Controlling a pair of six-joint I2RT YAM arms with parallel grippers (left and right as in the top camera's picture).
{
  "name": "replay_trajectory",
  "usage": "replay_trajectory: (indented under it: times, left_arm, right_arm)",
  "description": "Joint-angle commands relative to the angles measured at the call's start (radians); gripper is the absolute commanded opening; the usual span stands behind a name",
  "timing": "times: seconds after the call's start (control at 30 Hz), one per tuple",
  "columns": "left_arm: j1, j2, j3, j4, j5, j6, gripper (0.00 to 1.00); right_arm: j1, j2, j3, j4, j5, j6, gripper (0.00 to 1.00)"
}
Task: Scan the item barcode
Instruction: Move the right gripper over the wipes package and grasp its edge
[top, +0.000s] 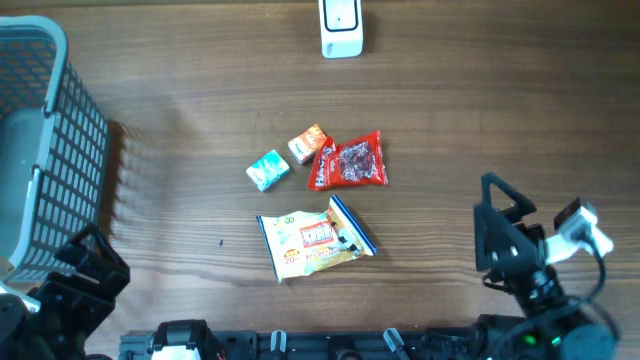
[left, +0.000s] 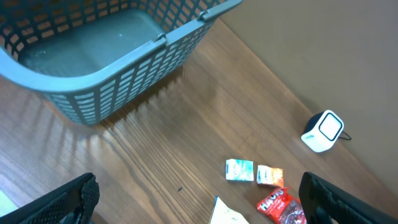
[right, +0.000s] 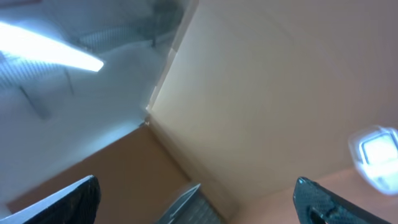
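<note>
Left claw (left: 199, 198) and right claw (top: 497, 232) both spread, empty, left near the near edge, right raised over the table's right side. Red snack packet (top: 350, 162), yellow foil pouch (top: 312, 242), teal carton (top: 268, 170), orange carton (top: 308, 144) clustered mid wooden surface (top: 170, 90), untouched. White cube scanner (top: 340, 27) at far edge. Nothing picked or scanned yet.

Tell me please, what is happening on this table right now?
Nothing is being handled yet. The left gripper and the right gripper are both open and empty, the left near the robot's edge of the table, the right raised over the table's right side. Four items lie together mid-table: a teal box, an orange box, a red packet and a yellow pouch. The white scanner stands at the far edge. A grey basket sits beside the left arm.
</note>
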Motion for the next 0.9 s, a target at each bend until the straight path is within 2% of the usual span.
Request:
replay_trajectory:
  times: [0.0, 0.03, 0.1, 0.13, 0.2, 0.27, 0.37, 0.47, 0.63, 0.73, 0.83, 0.87]
  left_arm:
    - [0.007, -0.004, -0.003, 0.002, -0.013, -0.012, 1.0]
    - [0.007, -0.004, -0.003, 0.002, -0.013, -0.012, 1.0]
    - [0.007, -0.004, -0.003, 0.002, -0.013, -0.013, 1.0]
    - [0.007, -0.004, -0.003, 0.002, -0.013, -0.012, 1.0]
    - [0.007, -0.004, -0.003, 0.002, -0.013, -0.012, 1.0]
    - [0.007, -0.004, -0.003, 0.002, -0.013, -0.013, 1.0]
    - [0.007, -0.004, -0.003, 0.002, -0.013, -0.012, 1.0]
    - [0.007, -0.004, -0.003, 0.002, -0.013, -0.012, 1.0]
    - [0.007, -0.004, -0.003, 0.002, -0.013, -0.012, 1.0]
    - [0.007, -0.004, -0.003, 0.002, -0.013, -0.013, 1.0]
    - [0.007, -0.004, -0.003, 0.002, -0.013, -0.012, 1.0]
    - [0.007, -0.004, -0.003, 0.002, -0.013, -0.012, 1.0]
  right_arm:
    - [0.001, 0.256, 0.33, -0.26, -0.156, -0.414, 1.0]
    - [0.001, 0.504, 0.54, -0.47, -0.38, -0.571, 1.0]
    - [0.015, 0.67, 0.665, -0.631, -0.541, -0.693, 1.0]
    - [0.05, 0.782, 0.739, -0.766, -0.606, -0.792, 1.0]
    - [0.145, 0.901, 0.8, -0.937, -0.546, -0.924, 1.0]
    - [0.355, 1.028, 0.819, -1.065, -0.208, -0.938, 1.0]
    - [0.592, 1.186, 0.83, -1.123, 0.039, -0.896, 1.0]
    - [0.699, 1.347, 0.832, -1.123, 0.081, -0.867, 1.0]
    - [0.698, 1.508, 0.798, -1.125, 0.183, -0.859, 1.0]
    - [0.698, 1.641, 0.778, -1.099, 0.164, -0.806, 1.0]
    - [0.698, 1.728, 0.778, -1.104, 0.131, -0.824, 1.0]
    - [0.698, 1.775, 0.778, -1.103, 0.073, -0.872, 0.99]
